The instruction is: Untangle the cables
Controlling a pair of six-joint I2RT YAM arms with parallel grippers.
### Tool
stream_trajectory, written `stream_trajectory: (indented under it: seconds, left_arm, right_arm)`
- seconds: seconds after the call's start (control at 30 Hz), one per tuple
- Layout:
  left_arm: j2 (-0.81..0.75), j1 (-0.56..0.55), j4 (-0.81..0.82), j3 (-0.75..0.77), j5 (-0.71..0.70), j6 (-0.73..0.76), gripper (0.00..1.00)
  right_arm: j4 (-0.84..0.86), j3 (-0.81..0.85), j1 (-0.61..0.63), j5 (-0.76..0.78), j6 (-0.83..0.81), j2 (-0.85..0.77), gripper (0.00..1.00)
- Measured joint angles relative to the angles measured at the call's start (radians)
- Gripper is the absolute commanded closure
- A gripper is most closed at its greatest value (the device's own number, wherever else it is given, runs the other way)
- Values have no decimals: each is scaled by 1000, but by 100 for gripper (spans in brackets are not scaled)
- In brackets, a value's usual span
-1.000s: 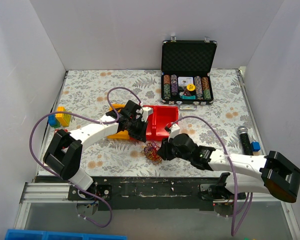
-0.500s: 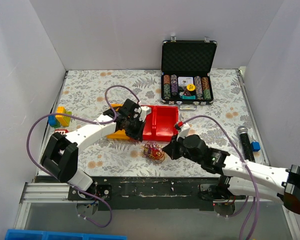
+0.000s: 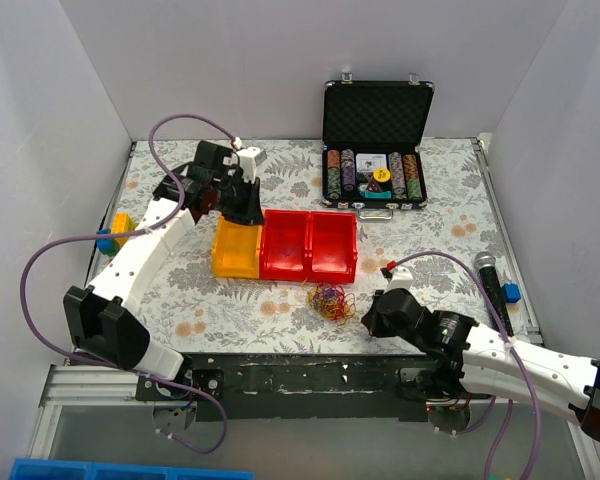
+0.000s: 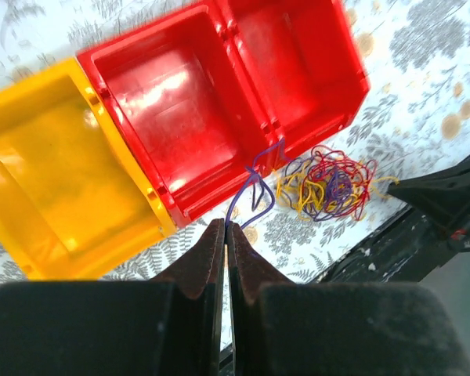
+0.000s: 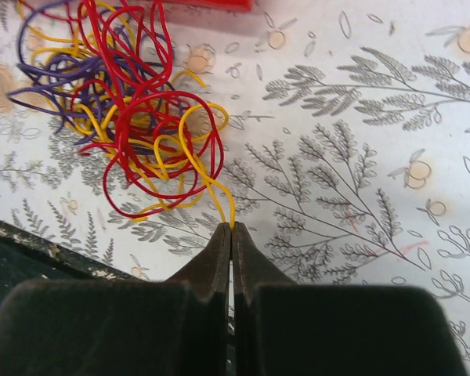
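While the two arms reach in from opposite sides, the floral-patterned cloth tabletop (image 3: 440, 240) carries everything. An open black case (image 3: 377, 115) of poker chips stands at its far edge, well apart from the work, and a red double bin (image 3: 310, 245) sits near the middle with a yellow bin (image 3: 235, 250) touching its left side. Just in front of the red double bin, near the tabletop's front edge, lie the cables (image 3: 330, 300). They form a loose ball of thin red, yellow and purple wires resting flat on the cloth, between the two arms. From that ball a single purple strand (image 4: 254, 188) leads away, kinked partway along. In the left wrist view it crosses the red bin's front wall on its way up to the left gripper (image 4: 225, 231), which is clenched on it at the very tips. That gripper is held high over the far-left bins, probably so that the strand is drawn clear of the ball rather than dragging the whole knot along. A short yellow strand (image 5: 211, 184) curves out of the ball's right side into the right gripper (image 5: 232, 231). This gripper is pinched tight on the strand low over the tabletop, apparently to anchor the ball against the opposite pull. The risk, as I judge it, is that the knot tightens instead of opening.
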Motion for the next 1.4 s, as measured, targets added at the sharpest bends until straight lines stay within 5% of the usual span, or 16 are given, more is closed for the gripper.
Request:
stream_trajectory:
  seconds: [0.23,0.43,0.8,0.97,1.13,1.27,1.4]
  left_arm:
    - [-4,16,-104,313,23,-11,100]
    - [-81,16,-56,483,-95,-87,96]
    - [-226,16,274,474,-629,-173,85]
    - [-236,20,406,475,-813,-158,63]
    - [-249,24,359,440,-517,-134,35]
    - [-307,14,313,141,-153,-82,17]
    - [-283,-26,251,-154,6,14,4]
  right_arm:
    - [-70,-1,0,2,69,60,99]
    - [-73,-27,3,-14,97,68,99]
    - [-53,-63,18,-21,135,33,99]
    - [-47,-73,23,-23,149,25,99]
    - [-18,-74,28,-27,147,45,99]
    - [17,-74,30,-32,144,70,99]
    - [30,-73,34,-32,141,80,99]
